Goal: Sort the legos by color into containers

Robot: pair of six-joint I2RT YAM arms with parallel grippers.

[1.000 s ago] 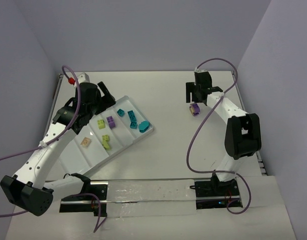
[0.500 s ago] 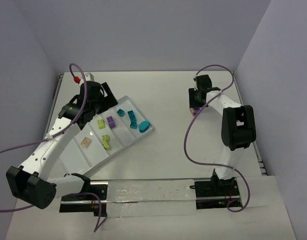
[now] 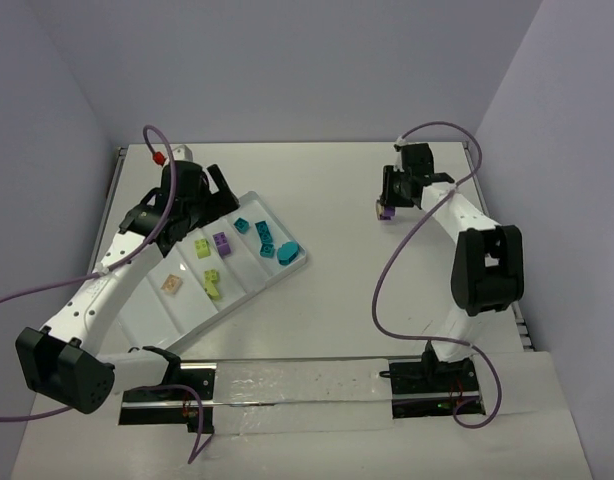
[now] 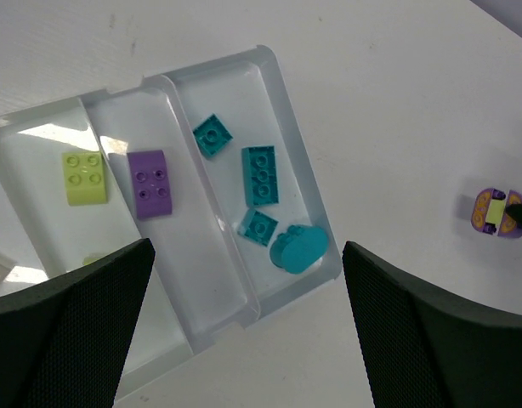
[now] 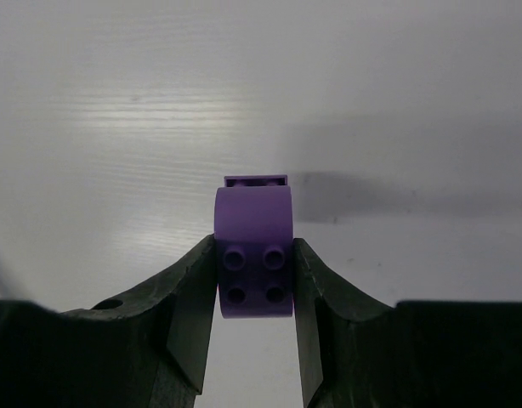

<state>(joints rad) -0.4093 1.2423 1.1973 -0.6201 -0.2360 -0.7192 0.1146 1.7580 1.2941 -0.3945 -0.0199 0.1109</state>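
One purple lego [image 5: 253,255] sits clamped between the right gripper [image 5: 254,252]'s fingers [image 5: 191,293]; left gripper [image 3: 215,192] gapes. Next, probably, lift toward the tray [image 4: 282,93].

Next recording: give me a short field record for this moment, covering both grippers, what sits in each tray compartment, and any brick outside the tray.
left gripper: open, empty, above the tray
right gripper: shut on the held purple brick, far right of the tray
end compartment: four teal bricks
second compartment: one sorted purple brick
third compartment: lime-green bricks
fourth compartment: one beige brick
bricks outside tray: only the held purple one
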